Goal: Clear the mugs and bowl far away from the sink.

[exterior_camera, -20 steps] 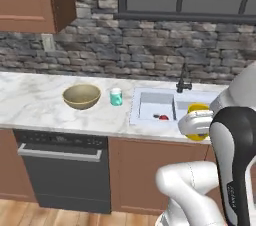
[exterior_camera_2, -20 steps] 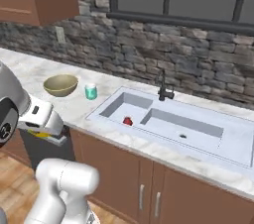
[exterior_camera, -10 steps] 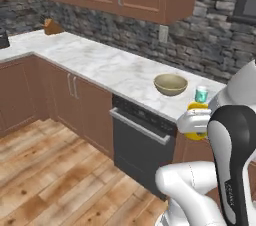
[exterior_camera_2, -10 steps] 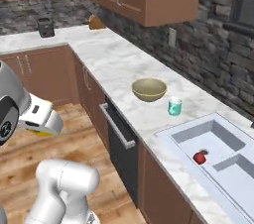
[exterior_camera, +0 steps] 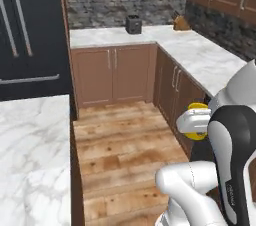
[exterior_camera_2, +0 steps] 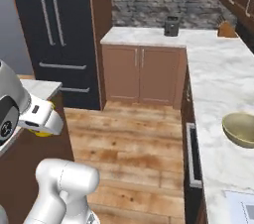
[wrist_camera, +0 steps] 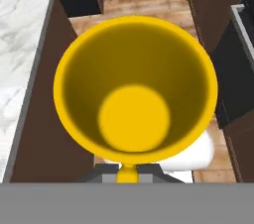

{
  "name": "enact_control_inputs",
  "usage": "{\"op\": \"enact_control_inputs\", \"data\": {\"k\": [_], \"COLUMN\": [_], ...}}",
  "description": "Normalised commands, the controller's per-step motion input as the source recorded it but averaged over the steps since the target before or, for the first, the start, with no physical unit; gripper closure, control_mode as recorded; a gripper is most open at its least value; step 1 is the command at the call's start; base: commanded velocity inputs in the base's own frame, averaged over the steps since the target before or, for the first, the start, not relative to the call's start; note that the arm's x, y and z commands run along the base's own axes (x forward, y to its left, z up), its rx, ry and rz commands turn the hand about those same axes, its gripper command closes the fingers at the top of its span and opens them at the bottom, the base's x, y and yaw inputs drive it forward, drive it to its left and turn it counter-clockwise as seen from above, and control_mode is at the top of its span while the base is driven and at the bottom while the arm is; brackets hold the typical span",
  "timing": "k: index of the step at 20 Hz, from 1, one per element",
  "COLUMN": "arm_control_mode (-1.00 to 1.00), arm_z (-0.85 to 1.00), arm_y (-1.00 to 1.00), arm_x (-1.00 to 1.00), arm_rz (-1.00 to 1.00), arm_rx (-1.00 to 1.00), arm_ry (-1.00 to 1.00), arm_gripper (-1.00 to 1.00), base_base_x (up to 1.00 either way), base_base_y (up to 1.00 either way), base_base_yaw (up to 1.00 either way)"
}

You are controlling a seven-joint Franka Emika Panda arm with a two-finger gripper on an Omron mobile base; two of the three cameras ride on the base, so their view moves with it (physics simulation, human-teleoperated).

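Observation:
My gripper [exterior_camera: 196, 129] is shut on the yellow-amber mug [exterior_camera: 199, 134], which I hold in the air above the wooden floor. In the hand view I look straight down into the mug [wrist_camera: 135, 89], and my finger tips show at the bottom, pinching its handle. From the right base view the mug [exterior_camera_2: 42, 132] peeks out under the white hand, next to the island. The tan-olive bowl [exterior_camera_2: 240, 129] rests on the marble counter [exterior_camera_2: 218, 84] at the right edge. A pale corner of the sink [exterior_camera_2: 242, 207] shows at the bottom right. The teal mug is out of view.
A black fridge [exterior_camera: 25, 35] stands at the left. A marble-topped island [exterior_camera: 30, 160] lies close on my left, with its dark side [wrist_camera: 54, 134] below the mug. The L-shaped counter [exterior_camera: 200, 55] carries a dark toaster [exterior_camera: 133, 24] and a knife block [exterior_camera: 181, 22]. A wooden floor [exterior_camera: 120, 140] lies between.
The whole picture has swung left: the base has turned away from the sink toward the fridge and island. The yellow mug stays in the gripper.

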Motion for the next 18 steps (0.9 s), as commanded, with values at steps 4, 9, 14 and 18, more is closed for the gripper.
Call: {"op": "enact_control_inputs", "data": {"k": [4, 9, 14, 18], "arm_control_mode": [1.00, 1.00, 1.00, 1.00], "arm_z": [0.00, 0.00, 0.00, 0.00], "arm_y": [0.00, 0.00, 0.00, 0.00], "arm_x": [0.00, 0.00, 0.00, 0.00], "arm_rz": [0.00, 0.00, 0.00, 0.00], "arm_rx": [0.00, 0.00, 0.00, 0.00], "arm_ry": [0.00, 0.00, 0.00, 0.00], "arm_gripper": [1.00, 1.00, 1.00, 1.00], "base_base_x": [0.00, 0.00, 0.01, 0.08], "base_base_y": [0.00, 0.00, 0.00, -0.02], "base_base_yaw": [0.97, 0.98, 0.98, 0.92]}}
